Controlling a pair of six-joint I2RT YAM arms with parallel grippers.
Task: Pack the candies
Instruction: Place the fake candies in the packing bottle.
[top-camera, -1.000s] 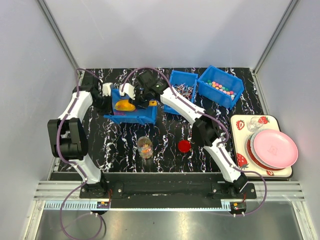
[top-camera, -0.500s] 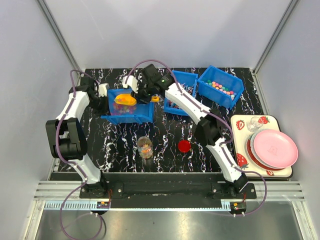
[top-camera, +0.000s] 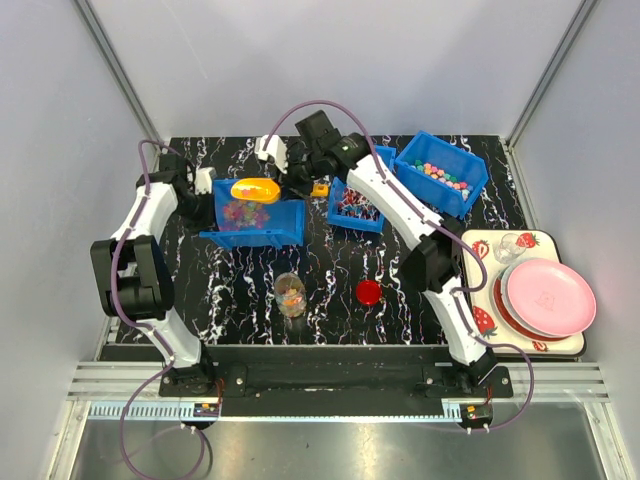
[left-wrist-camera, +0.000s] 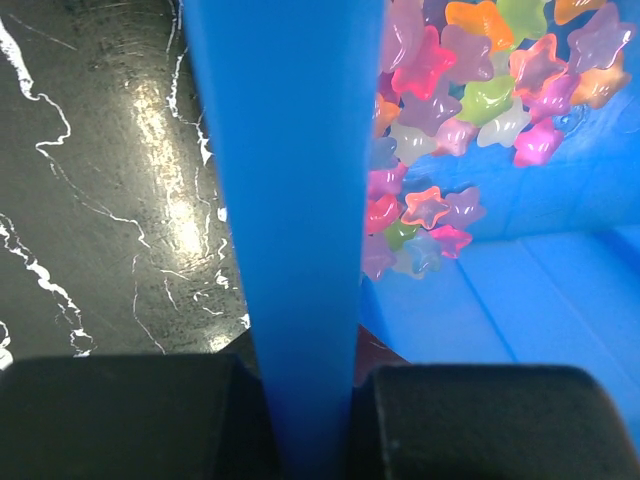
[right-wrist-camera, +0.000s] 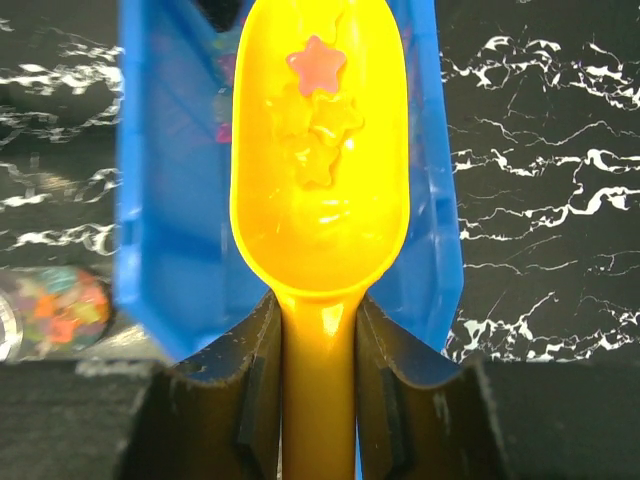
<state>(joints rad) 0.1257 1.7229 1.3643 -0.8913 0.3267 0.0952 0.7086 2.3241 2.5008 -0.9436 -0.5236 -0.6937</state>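
Note:
My left gripper (top-camera: 203, 196) is shut on the left wall of the left blue bin (top-camera: 262, 226) and holds it tilted. In the left wrist view the wall (left-wrist-camera: 290, 200) runs between my fingers, and star-shaped candies (left-wrist-camera: 450, 90) lie heaped inside. My right gripper (top-camera: 290, 172) is shut on the handle of the yellow scoop (top-camera: 255, 188), held above that bin. In the right wrist view the scoop bowl (right-wrist-camera: 318, 160) holds a pink star candy (right-wrist-camera: 317, 62) and a few yellowish ones. A clear jar (top-camera: 291, 295) with some candies stands in front of the bin.
A flat red lid (top-camera: 369, 292) lies right of the jar. A middle blue bin (top-camera: 358, 200) holds red-and-white wrapped pieces; a right blue bin (top-camera: 443, 172) holds small pastel balls. A strawberry tray (top-camera: 480, 250) with pink plates (top-camera: 548, 296) and a glass sits far right.
My right gripper has lifted the scoop up out of the left bin with a few candies in it. My left gripper has kept the bin tilted.

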